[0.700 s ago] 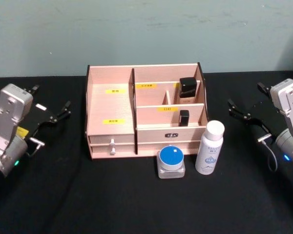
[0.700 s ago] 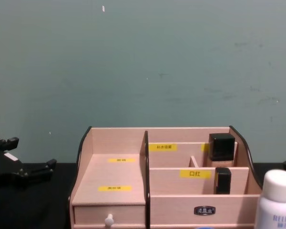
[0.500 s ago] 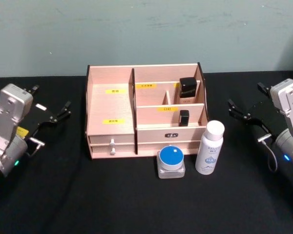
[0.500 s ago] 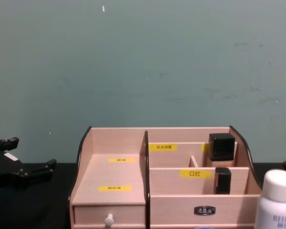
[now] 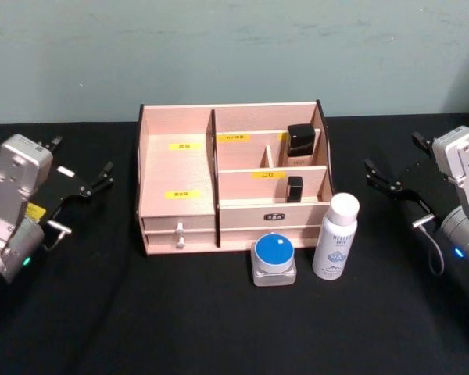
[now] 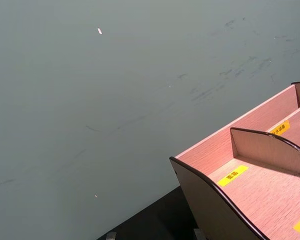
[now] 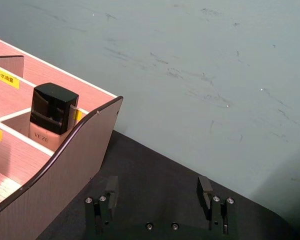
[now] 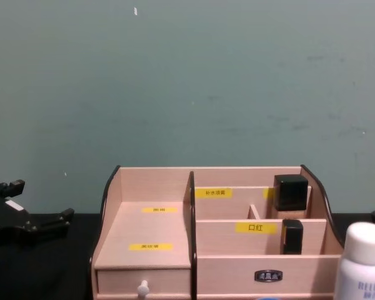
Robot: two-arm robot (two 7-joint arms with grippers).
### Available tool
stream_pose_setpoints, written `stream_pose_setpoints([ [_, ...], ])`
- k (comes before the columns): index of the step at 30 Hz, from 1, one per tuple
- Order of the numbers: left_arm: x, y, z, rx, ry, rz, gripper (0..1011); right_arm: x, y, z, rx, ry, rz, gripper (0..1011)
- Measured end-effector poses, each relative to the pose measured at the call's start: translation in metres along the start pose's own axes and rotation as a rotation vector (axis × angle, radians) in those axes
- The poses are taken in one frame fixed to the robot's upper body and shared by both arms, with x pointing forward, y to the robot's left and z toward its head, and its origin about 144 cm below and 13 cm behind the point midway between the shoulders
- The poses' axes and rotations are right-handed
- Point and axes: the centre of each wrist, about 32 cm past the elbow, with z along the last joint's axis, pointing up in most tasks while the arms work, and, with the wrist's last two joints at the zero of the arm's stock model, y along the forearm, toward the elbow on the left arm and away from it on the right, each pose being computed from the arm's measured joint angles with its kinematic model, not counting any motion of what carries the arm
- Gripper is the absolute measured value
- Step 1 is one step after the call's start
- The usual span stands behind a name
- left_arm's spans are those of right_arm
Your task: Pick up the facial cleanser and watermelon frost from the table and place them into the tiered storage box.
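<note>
cleanser (image 5: 335, 237): tall white cylinder, rounded white cap, small lettering on the front. It stands upright on the black counter (image 5: 219, 328), just in front of the box's right front corner. frost jar (image 5: 274, 260): squat clear jar with a round blue lid, upright, just left of the cleanser with a thin gap between them and close to the box front. box (image 5: 177, 168): light wood, dark curved side edges, yellow labels, centred toward the back of the counter, with the teal wall (image 5: 234, 55) behind it. Its left half is one wide stepped bay with bare wood showing, above a drawer with a white knob (image 5: 180, 232). Its right half is split into smaller tiers, and two black-capped bottles (image 5: 300, 144) stand in the right-hand cells, one in the back tier and one in the tier in front of it. left claw (image 5: 82, 155): released, fingers spread, well left of the box and pointing toward it. right claw (image 5: 392, 152): released, with the fingers clearly apart in the wrist view (image 7: 160, 187), well right of the box and the cleanser. There is open counter on both sides of the box and a broad strip in front of the jar and cleanser. In the chest view the cleanser (image 8: 364, 262) stands at the lower right corner, beside the box's right side edge.
</note>
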Motion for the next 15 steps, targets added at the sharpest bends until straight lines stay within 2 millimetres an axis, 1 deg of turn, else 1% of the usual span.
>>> stream_pose_setpoints([
  [15, 0.0, 0.0, 0.0, 0.0, 0.0, 0.0, 1001, 0.0, 0.0, 0.0, 0.0, 0.0, 0.0, 1003],
])
